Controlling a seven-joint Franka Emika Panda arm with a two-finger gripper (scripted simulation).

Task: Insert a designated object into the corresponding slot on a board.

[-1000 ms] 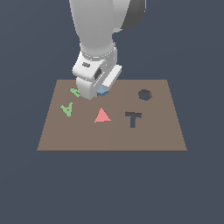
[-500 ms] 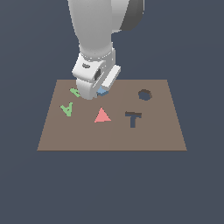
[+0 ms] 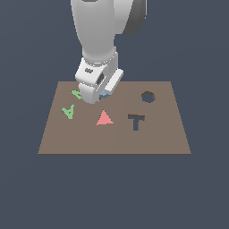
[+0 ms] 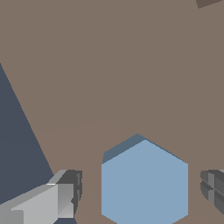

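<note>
The light-blue six-sided block (image 4: 144, 183) lies flat on the brown board (image 3: 112, 138). In the exterior view only a sliver of the block (image 3: 105, 93) shows behind the hand. My gripper (image 4: 140, 190) is open and straddles it. One finger (image 4: 65, 192) and the other finger (image 4: 213, 186) stand on opposite sides, each with a gap to the block. The slot (image 3: 148, 96), a dark round hole with a rim, sits toward the exterior view's right, well apart from my gripper (image 3: 96, 96).
A dark T-shaped cutout (image 3: 136, 120) lies in front of the slot. A flat red triangle (image 3: 104, 118) sits just in front of the hand. Two green letters (image 3: 68, 111) (image 3: 77, 94) lie on the exterior view's left. A dark cutout corner (image 4: 208, 2) shows in the wrist view.
The hand has sunk slightly toward the board over the block. Nothing else has moved.
</note>
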